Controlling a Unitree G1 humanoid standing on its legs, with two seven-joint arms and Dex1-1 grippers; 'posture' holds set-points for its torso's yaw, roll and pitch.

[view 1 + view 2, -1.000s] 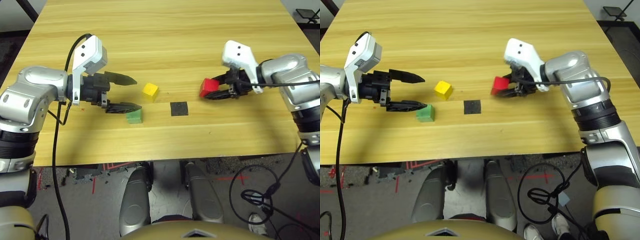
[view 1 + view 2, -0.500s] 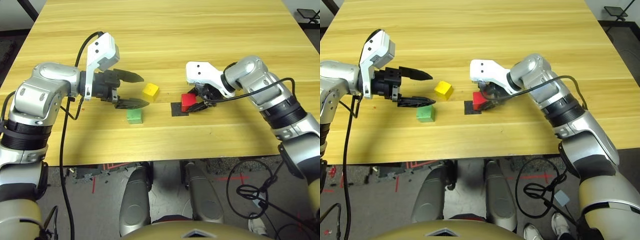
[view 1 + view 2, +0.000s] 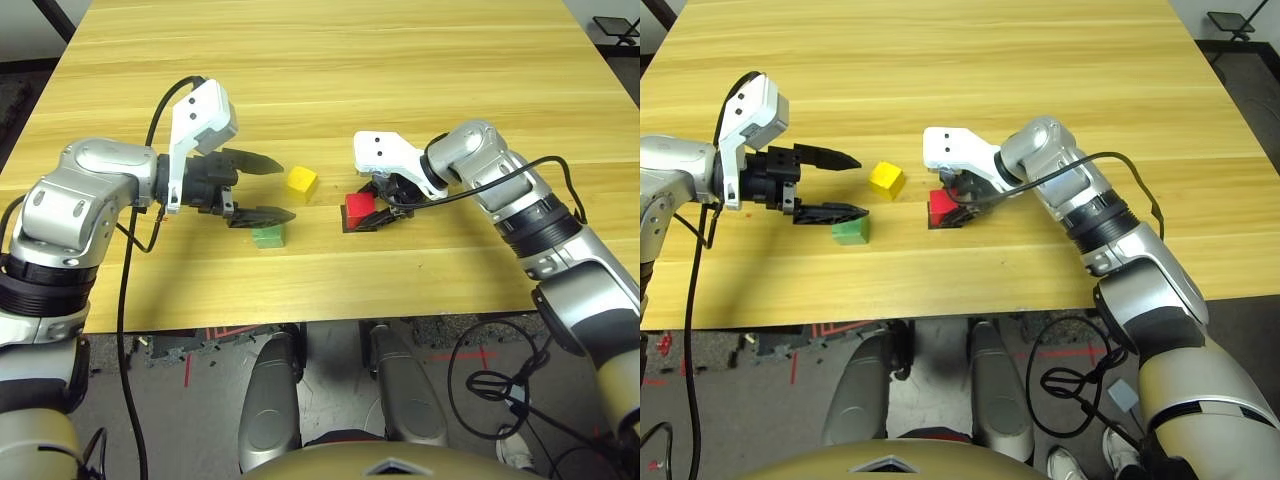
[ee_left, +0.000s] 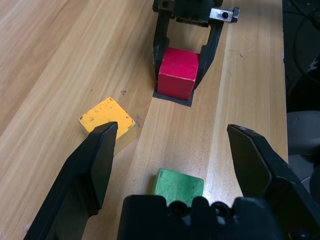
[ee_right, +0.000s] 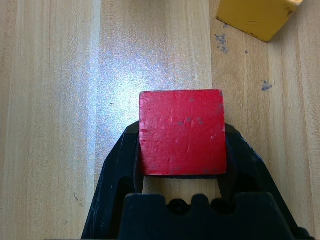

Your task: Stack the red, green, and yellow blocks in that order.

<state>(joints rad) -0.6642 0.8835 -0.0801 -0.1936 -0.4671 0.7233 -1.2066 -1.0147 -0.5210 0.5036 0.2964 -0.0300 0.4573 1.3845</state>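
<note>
While clamped in right gripper (image 3: 372,213): red block (image 3: 359,210) resting on black patch (image 4: 172,96).
Left of patch: yellow block (image 3: 301,182), green block (image 3: 267,236); left gripper (image 3: 279,190) spread wide, empty, over green block.

red block (image 3: 359,208) carried leftward onto black patch (image 4: 172,97)

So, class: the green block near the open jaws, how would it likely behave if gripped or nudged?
The green block looks like a rigid, flat-faced cube, so it should probably slide rather than roll. Its matte faces likely give the left gripper decent hold. Being small, it is probably light and may skid on the smooth table.
</note>
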